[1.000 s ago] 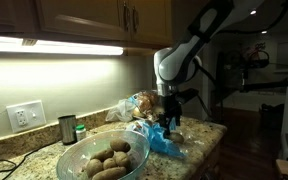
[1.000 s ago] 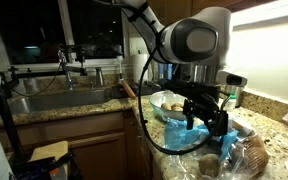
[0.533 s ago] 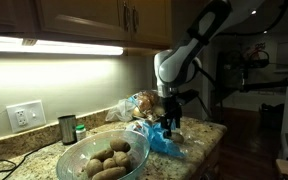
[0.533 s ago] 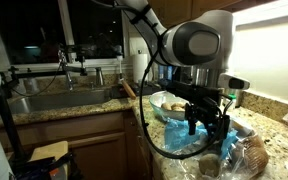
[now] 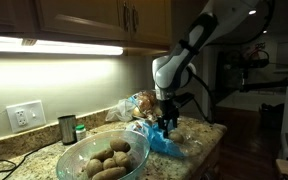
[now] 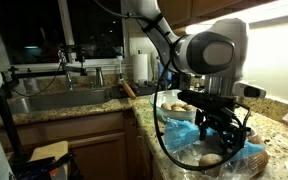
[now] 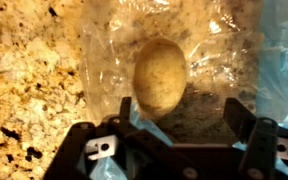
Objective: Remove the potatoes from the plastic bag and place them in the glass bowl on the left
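A glass bowl [image 5: 101, 160] with several potatoes [image 5: 109, 158] sits on the granite counter; it also shows in an exterior view [image 6: 179, 103]. A clear and blue plastic bag [image 5: 169, 141] lies on the counter beside it. In the wrist view one potato [image 7: 159, 75] lies inside the bag [image 7: 109, 45], just ahead of my gripper [image 7: 182, 118]. The gripper [image 5: 168, 124] hangs low over the bag, open and empty; its fingers stand wide apart, the potato nearer the left finger. In an exterior view [image 6: 224, 133] it is close above a potato [image 6: 212, 158].
A bag of bread [image 5: 139, 102] lies behind the plastic bag. A metal cup [image 5: 67, 128] and a small green-capped jar [image 5: 80, 131] stand by the wall. A sink [image 6: 54, 100] lies along the counter. The counter edge [image 5: 209, 150] is near the gripper.
My gripper has moved down closer to the bag and the potato in it. The bowl and its potatoes have not moved.
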Robot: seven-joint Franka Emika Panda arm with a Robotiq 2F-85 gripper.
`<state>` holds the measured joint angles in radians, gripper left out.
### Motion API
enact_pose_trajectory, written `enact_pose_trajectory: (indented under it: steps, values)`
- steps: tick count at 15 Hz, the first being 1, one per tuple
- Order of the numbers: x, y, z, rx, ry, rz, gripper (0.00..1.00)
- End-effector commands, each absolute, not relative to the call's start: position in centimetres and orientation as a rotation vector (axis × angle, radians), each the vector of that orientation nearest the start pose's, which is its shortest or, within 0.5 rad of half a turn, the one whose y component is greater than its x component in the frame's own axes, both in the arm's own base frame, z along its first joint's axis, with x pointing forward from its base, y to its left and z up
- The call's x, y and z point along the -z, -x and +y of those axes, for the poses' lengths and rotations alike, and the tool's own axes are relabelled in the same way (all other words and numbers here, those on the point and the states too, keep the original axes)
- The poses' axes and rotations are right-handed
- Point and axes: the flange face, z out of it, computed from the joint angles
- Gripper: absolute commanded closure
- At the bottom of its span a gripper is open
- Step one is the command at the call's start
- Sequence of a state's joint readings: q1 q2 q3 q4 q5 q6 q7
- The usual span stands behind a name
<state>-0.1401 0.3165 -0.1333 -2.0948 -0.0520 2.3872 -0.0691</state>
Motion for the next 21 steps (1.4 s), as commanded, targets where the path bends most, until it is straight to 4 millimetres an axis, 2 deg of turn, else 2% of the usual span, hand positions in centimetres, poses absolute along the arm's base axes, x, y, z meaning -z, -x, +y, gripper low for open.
enact_pose_trajectory:
  steps: [1,5,7,13,17,21]
  values:
    - [-26.2,-57.4,-17.8,-0.037,3.213,0.247,0.06]
    - [-26.2,-58.3,-19.3,-0.022,3.226,0.272,0.09]
    - [-26.8,-58.6,-19.4,0.001,3.223,0.275,0.09]
    - [-29.1,-58.8,-16.4,0.057,3.198,0.178,0.03]
    - [-28.7,-58.0,-14.9,0.008,3.163,0.176,0.0]
    - [-27.7,-56.9,-14.9,-0.048,3.142,0.214,0.0]
